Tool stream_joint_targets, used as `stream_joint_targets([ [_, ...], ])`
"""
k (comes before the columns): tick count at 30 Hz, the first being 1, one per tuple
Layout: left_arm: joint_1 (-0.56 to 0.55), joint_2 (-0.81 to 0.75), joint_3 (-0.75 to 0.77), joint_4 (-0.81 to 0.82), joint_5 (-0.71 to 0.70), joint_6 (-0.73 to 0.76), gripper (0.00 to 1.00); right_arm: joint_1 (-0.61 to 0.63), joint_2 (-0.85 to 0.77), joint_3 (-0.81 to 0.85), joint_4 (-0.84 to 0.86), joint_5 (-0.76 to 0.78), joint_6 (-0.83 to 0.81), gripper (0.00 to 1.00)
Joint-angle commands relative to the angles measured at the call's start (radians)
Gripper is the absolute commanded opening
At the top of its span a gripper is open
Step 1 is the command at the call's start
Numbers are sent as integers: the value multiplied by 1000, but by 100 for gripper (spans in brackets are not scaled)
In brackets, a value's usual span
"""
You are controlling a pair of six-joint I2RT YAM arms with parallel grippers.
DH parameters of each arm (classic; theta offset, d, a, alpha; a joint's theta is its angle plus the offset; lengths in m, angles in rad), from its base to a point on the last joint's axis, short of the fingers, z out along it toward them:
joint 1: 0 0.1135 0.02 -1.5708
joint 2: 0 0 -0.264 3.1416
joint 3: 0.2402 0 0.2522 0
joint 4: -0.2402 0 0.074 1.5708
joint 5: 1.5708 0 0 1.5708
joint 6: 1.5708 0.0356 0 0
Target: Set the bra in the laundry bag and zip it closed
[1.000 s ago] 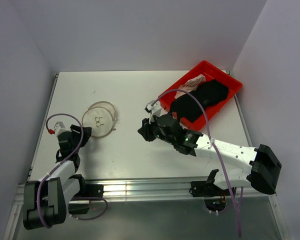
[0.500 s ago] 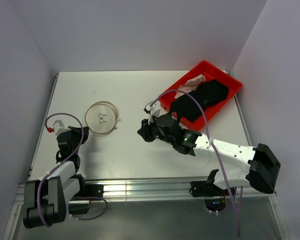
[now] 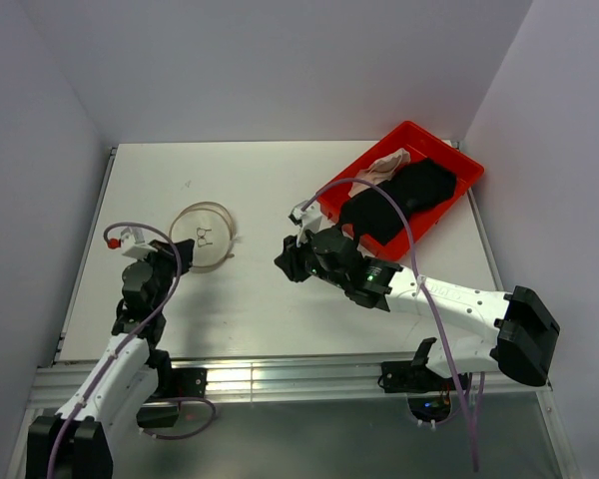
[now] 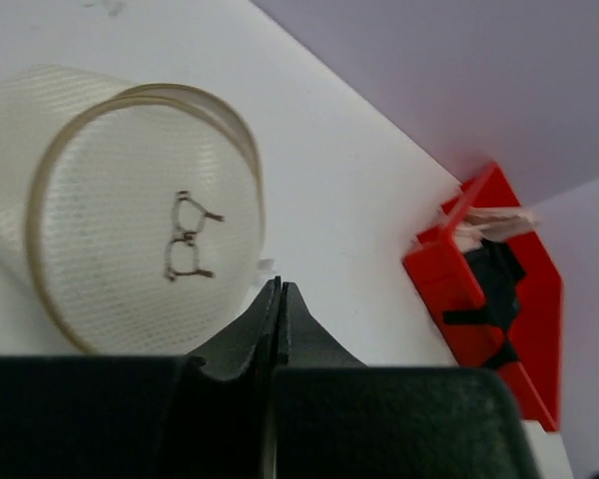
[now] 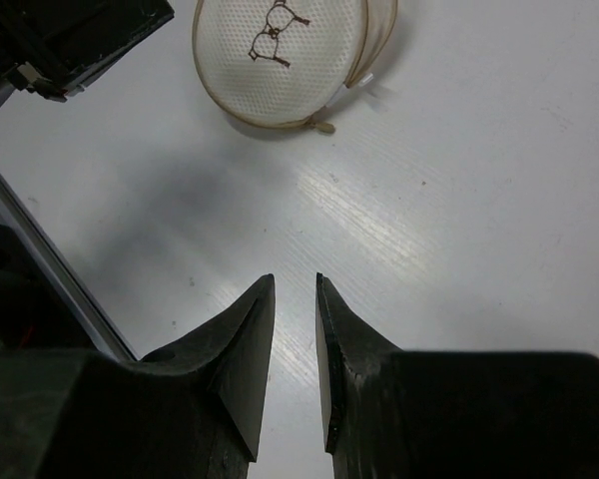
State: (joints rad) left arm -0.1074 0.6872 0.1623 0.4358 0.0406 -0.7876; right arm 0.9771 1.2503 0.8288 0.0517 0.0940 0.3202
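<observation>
Okay, my left hand (image 4: 280,291) is clamped shut; the light, springy round white mesh laundry bag (image 4: 130,230), upper left of my wrist view, wants gripping by its stiff rim (image 4: 140,97).

Two robot arms built from white tubular links and black joint housings. The left arm (image 3: 110,361) carries a thin lilac cable (image 3: 150,227) ending at a small red cap (image 3: 111,241). The right arm (image 3: 449,296) has a longer lilac cable (image 3: 412,244), a tiny green light (image 3: 370,278) and a blocky black base housing (image 3: 524,334). The left gripper (image 4: 280,291) and right gripper (image 5: 295,284) have matte black, wedge-shaped fingers tapering to narrow tips.
</observation>
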Motion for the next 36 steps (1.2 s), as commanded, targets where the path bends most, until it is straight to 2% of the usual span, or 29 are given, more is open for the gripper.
stream_joint_targets([
  [1,-9,49,31,-97,-203,8,7,-3,6,9,40,32,14,30],
  [2,0,98,39,-89,-209,8,14,-3,6,9,40,35,14,30],
  [3,8,124,45,-72,-212,7,28,-2,5,7,40,39,14,31],
  [5,64,194,66,-65,-199,-7,38,-3,5,1,42,46,11,30],
  [8,193,248,39,22,-87,-50,43,-5,8,3,36,56,10,30],
  [14,236,322,17,170,2,-33,49,-6,15,4,33,46,3,30],
  [25,245,486,59,268,56,2,43,-8,27,12,25,42,-1,31],
  [27,245,491,59,282,62,-1,32,-8,31,12,23,41,0,31],
  [32,245,465,43,282,56,1,13,-8,43,21,22,27,3,31],
  [34,245,453,36,279,55,1,11,-8,43,21,22,26,3,31],
  [36,245,443,29,279,56,-2,3,-8,38,18,23,24,5,31],
])
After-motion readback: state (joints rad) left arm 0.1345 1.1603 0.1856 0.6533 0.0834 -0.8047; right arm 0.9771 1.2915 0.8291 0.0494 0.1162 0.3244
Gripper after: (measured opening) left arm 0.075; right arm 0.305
